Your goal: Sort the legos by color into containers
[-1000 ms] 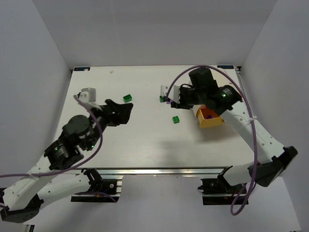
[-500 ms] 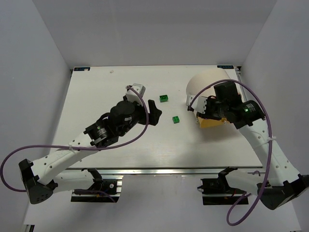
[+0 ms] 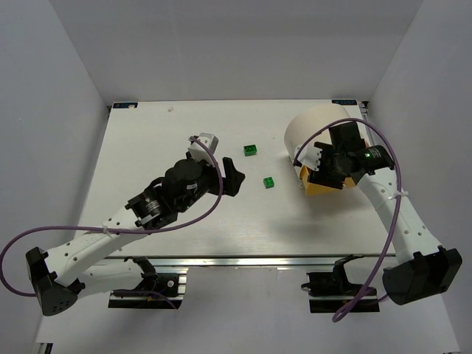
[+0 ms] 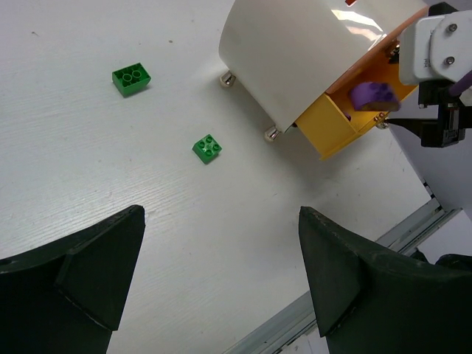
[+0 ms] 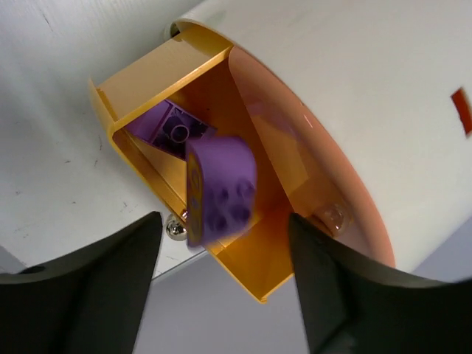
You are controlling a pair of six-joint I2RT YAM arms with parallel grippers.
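Observation:
Two green legos lie on the white table: a larger one (image 3: 251, 150) (image 4: 130, 77) and a smaller one (image 3: 269, 181) (image 4: 207, 148). To their right stands the cream-white tub (image 3: 317, 125) (image 4: 295, 51) (image 5: 354, 74), one of the containers, with an orange drawer (image 3: 324, 186) (image 5: 147, 81) pulled out. My right gripper (image 3: 318, 168) (image 5: 221, 221) hangs open over that drawer. Between its fingers a blurred purple lego (image 5: 221, 188) (image 4: 372, 96) is loose, touching neither. Another purple lego (image 5: 166, 129) rests in the drawer. My left gripper (image 3: 234, 177) (image 4: 221, 221) hovers open and empty left of the green legos.
The tub rests on small metal feet (image 4: 228, 79). The table's front rail (image 4: 413, 228) runs well in front of the drawer in the left wrist view. White enclosure walls stand on three sides of the table.
My right gripper has opened and let go of the purple lego over the drawer. My left arm swung from the table's left side toward the middle.

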